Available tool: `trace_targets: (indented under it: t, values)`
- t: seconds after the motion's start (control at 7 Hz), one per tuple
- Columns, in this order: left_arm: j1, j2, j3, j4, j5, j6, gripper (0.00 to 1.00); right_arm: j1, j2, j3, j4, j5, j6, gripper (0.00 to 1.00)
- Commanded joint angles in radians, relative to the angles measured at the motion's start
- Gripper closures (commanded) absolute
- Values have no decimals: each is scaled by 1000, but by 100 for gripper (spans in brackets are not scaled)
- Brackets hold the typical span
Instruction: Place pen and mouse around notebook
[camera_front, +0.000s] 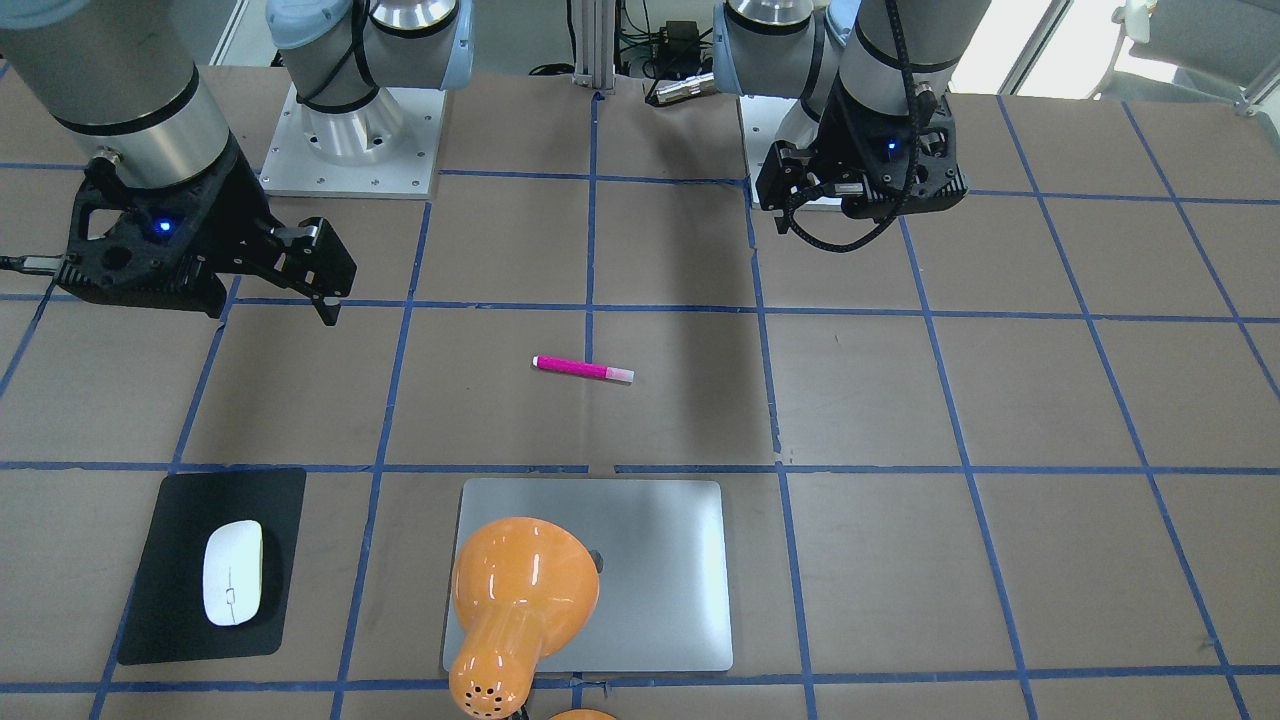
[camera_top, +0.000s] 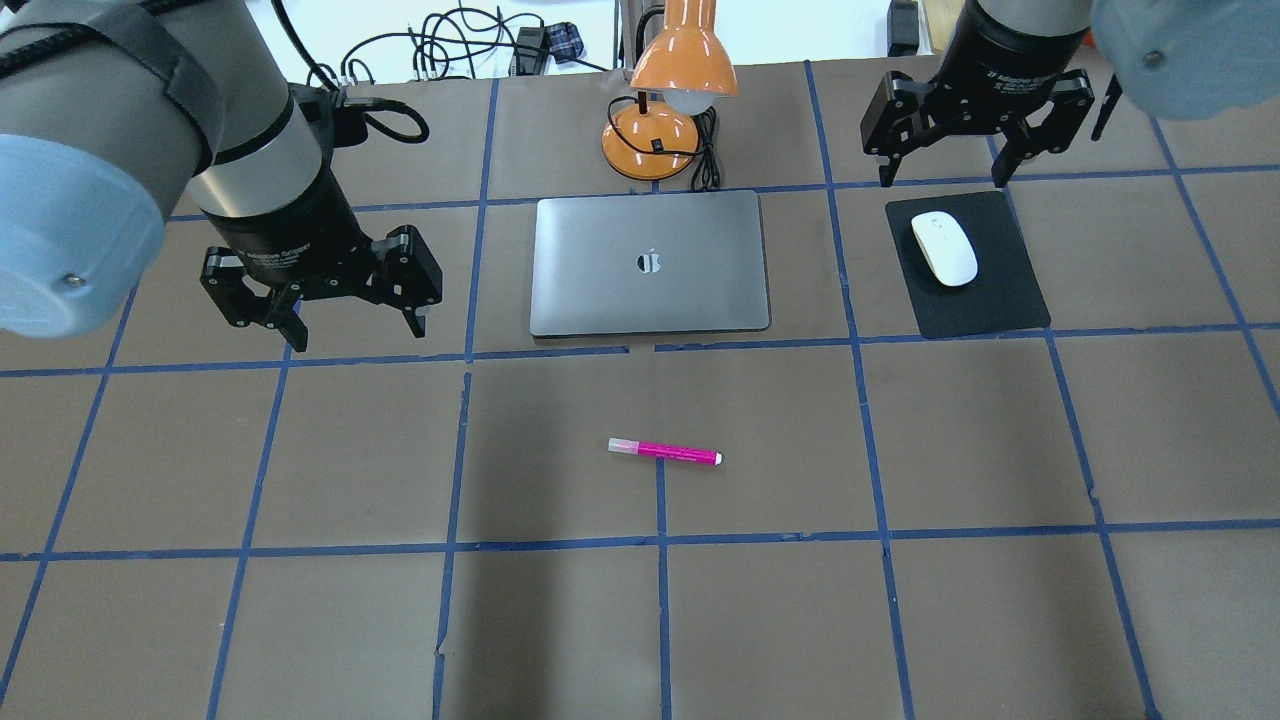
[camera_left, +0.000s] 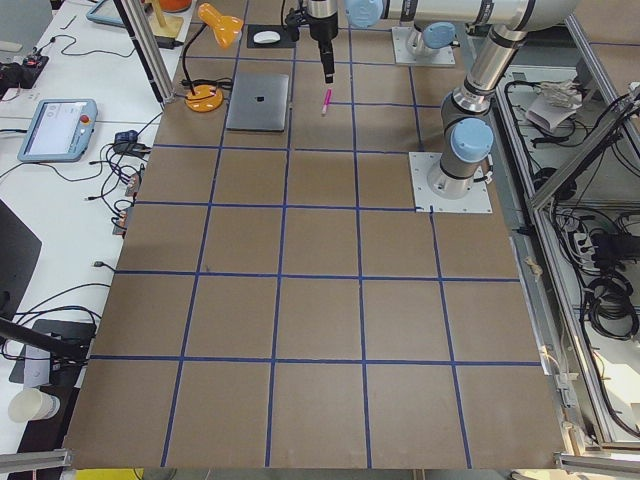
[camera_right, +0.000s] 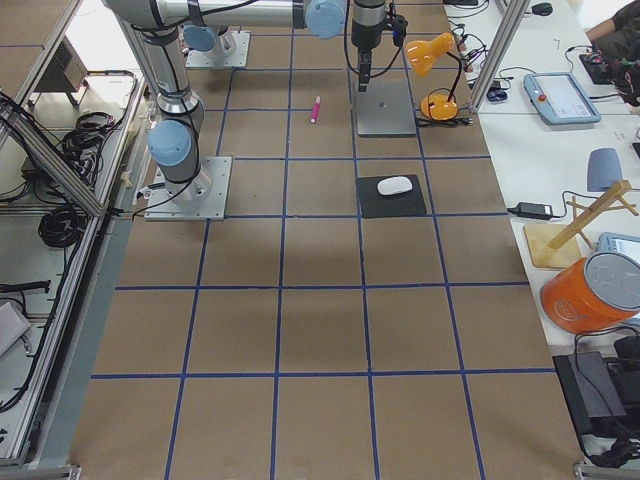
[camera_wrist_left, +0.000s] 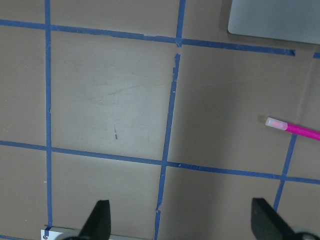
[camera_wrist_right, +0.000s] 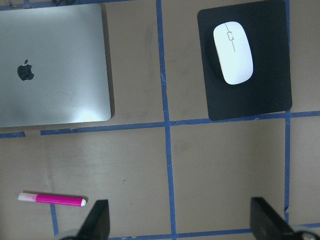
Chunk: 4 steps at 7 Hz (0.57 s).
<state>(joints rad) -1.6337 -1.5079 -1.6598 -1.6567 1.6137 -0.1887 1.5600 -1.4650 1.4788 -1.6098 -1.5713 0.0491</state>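
Observation:
The magenta pen (camera_top: 665, 452) lies flat on the brown table in front of the closed silver notebook (camera_top: 650, 300), a grid square away from it. On a black mat (camera_top: 985, 300) to the notebook's right rests the white mouse (camera_top: 943, 249). My left gripper (camera_top: 357, 330) hangs open above the table, left of the notebook, holding nothing. In its wrist view the pen (camera_wrist_left: 292, 128) shows at the right edge. My right gripper (camera_top: 942, 180) hovers open and empty near the mat's near edge. Its wrist view shows the mouse (camera_wrist_right: 232, 52), the notebook (camera_wrist_right: 50, 65) and the pen (camera_wrist_right: 52, 199).
An orange desk lamp (camera_top: 665, 100) with a cable stands just beyond the notebook, and its shade (camera_front: 520, 590) overlaps the notebook in the front-facing view. Blue tape lines grid the brown table. The two arm bases (camera_front: 350, 140) sit at the robot's edge.

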Motion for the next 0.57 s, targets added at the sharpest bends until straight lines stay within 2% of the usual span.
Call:
trace_targets:
  t: [0.0,0.43]
  values:
    - [0,0,0,2,0,0,0,0,-1,1,1,1,0,0]
    - [0,0,0,2,0,0,0,0,-3,0,1,1,0,0]
